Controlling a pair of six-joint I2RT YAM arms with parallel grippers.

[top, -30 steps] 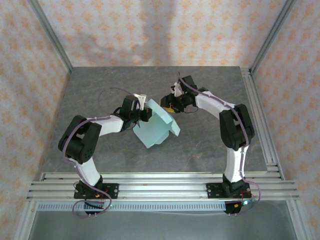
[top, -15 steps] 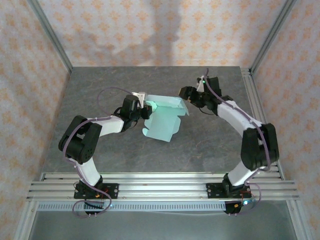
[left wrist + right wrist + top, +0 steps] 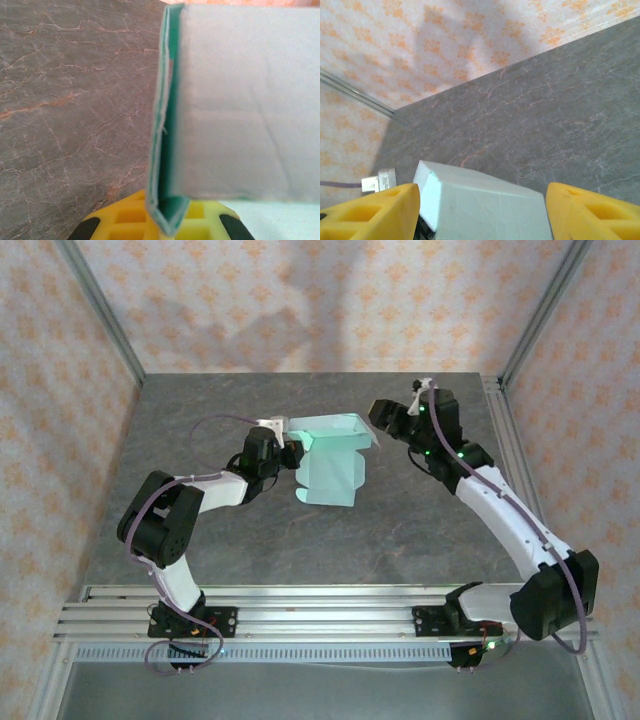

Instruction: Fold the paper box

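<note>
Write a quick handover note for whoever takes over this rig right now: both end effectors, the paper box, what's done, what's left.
Left end effector: shut on the left edge of the paper box, holding it over the table.
Right end effector: open at the box's upper right corner; contact unclear.
Done: box partly formed.
Left: fold in the flaps and close it.

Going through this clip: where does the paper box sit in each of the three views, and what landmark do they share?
Top external: the paper box is just above the middle of the picture.
Left wrist: the paper box takes up the right half, close up, one edge facing the camera.
Right wrist: the paper box is at bottom centre.
Shared landmark: the grey marbled table.
</note>
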